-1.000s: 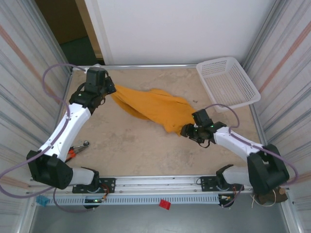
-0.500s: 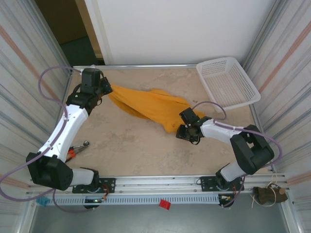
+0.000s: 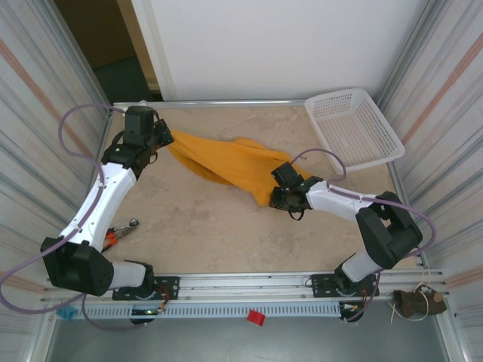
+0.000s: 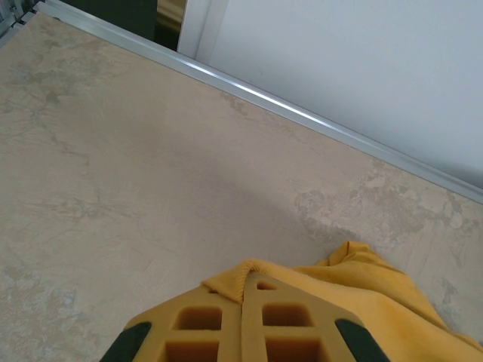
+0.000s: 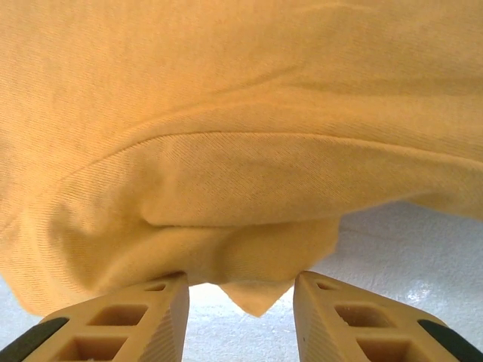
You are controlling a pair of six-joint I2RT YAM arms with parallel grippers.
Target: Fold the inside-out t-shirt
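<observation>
I see the white lattice basket at two o'clock on the marbled beige table, its mesh floor in plain sight. My left gripper, at ten o'clock, is clamped tight on a hem of the inside-out t-shirt. My right gripper, just toward four o'clock from centre, stands partly open, with a soft corner of cloth hanging between its fingers. The mustard knit stretches bunched and creased between the two grippers.

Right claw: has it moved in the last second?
Yes. The right claw has slid left, away from the white basket, up to the t-shirt's near corner.
</observation>
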